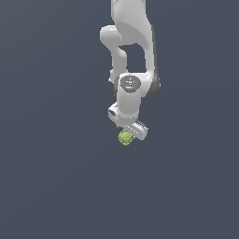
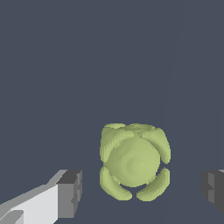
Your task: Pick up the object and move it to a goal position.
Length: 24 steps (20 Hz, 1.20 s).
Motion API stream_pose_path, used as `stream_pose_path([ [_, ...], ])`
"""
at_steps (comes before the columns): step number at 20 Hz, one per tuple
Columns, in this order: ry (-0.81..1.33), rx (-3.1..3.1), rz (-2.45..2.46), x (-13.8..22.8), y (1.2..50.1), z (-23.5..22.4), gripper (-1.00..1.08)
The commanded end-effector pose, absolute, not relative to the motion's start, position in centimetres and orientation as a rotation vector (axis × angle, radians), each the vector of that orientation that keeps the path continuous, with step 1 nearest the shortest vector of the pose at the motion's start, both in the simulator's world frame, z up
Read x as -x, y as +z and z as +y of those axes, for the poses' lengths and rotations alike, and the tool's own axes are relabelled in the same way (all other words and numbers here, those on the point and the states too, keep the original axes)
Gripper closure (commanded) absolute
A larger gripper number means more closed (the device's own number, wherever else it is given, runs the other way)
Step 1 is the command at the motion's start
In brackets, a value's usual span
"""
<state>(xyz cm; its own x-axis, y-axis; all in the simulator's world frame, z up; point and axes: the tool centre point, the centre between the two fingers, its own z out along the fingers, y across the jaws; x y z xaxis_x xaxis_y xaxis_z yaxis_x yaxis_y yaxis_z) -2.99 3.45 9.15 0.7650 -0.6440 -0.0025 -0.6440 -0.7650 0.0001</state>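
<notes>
My gripper (image 2: 142, 188) points down over dark grey floor (image 1: 51, 186), white arm (image 1: 133, 51) rising above it. Jaws apart: in wrist view one dark finger pad (image 2: 70, 192) on each side of object, clear gap to both, no contact. Object (image 2: 134, 161): small bumpy yellow-green lump, roundish, lobes around smooth middle, much narrower than my opening. It sits between my fingers. In exterior view, object (image 1: 125, 137) shows just under gripper (image 1: 129, 132), partly covered by it.
</notes>
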Motion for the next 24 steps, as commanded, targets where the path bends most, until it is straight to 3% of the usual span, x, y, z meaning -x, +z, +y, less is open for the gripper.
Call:
stream_pose_path([
  [1, 0.001, 2.942, 1.102, 3.0, 9.0, 3.5, -0.92],
  [23, 0.000, 2.939, 1.111, 3.1, 3.9, 3.5, -0.92],
  [24, 0.000, 2.939, 1.111, 3.1, 3.9, 3.5, 1.08],
])
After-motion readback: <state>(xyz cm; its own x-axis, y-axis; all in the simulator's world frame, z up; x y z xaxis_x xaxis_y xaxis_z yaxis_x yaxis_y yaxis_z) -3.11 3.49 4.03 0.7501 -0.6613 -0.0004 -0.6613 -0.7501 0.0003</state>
